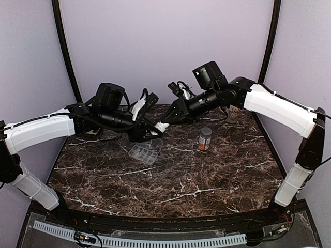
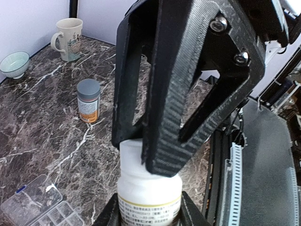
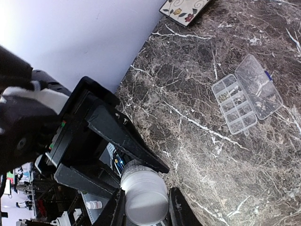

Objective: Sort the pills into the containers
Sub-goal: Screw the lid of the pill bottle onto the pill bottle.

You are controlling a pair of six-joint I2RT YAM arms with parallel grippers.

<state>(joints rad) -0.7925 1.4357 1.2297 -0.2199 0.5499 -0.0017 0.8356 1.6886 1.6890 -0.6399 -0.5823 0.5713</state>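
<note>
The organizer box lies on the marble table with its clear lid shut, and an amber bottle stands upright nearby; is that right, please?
Not quite: the organizer box has its clear lid folded open flat, as the right wrist view shows. It does lie on the marble table, with the amber bottle upright nearby.
</note>
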